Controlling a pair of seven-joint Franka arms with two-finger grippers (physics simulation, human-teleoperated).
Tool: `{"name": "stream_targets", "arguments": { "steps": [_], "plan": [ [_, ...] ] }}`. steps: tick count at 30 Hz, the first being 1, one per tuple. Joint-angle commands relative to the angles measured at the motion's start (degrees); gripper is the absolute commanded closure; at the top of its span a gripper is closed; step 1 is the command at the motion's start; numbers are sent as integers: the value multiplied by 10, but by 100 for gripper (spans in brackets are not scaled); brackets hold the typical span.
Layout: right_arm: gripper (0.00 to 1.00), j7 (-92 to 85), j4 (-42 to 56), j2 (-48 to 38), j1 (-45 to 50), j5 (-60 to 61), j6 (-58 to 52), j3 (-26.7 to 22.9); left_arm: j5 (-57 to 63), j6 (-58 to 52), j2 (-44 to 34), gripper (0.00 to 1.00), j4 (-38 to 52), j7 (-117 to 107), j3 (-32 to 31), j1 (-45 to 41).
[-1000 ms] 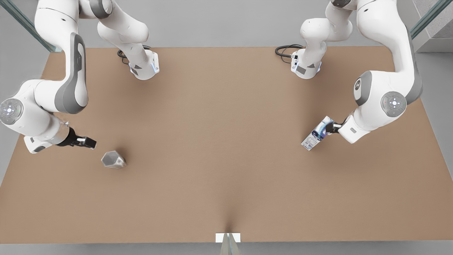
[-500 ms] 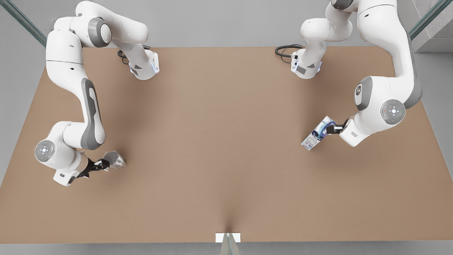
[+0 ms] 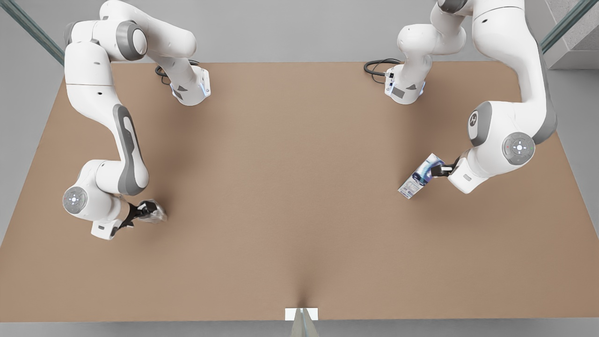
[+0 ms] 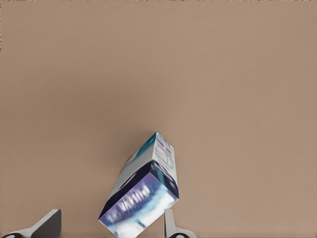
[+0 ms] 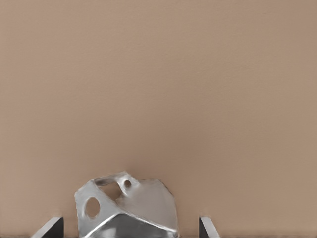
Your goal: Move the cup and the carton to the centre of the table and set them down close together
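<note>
The silvery-grey faceted cup (image 3: 155,212) lies on the tan table (image 3: 299,187) at the front view's left. My right gripper (image 3: 142,213) is down at it, open. In the right wrist view the cup (image 5: 129,208) sits between the two fingertips (image 5: 52,228) with a gap on each side. The white and blue carton (image 3: 418,179) lies tilted at the front view's right. My left gripper (image 3: 443,170) is at its near end, open. In the left wrist view the carton (image 4: 143,191) lies between the fingers (image 4: 171,225), close to one and apart from the other.
Both arm bases (image 3: 189,89) (image 3: 405,89) stand at the table's far edge, each with a black cable. A small white marker (image 3: 301,313) sits at the middle of the near edge. Bare tabletop lies between the cup and the carton.
My right arm swung down and brought its gripper from beside the cup to around it. The left gripper and the carton have barely moved.
</note>
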Motion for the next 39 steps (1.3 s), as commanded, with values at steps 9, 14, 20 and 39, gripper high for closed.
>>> {"name": "stream_targets", "arguments": {
  "steps": [9,14,20,39],
  "plan": [
    [0,-20,-20,2,0,-2,9,-2,0,0,-1,0,0,-8,0,-3],
    [0,-21,-22,-8,0,-2,3,-1,-1,1,-7,0,1,-10,0,-4],
    [0,-23,-19,-29,-1,-2,-25,-2,-4,1,-6,0,1,-11,0,-4],
    [0,-1,-198,-90,64,-4,127,-53,-4,1,-4,0,0,-13,0,-4]
  ]
}}
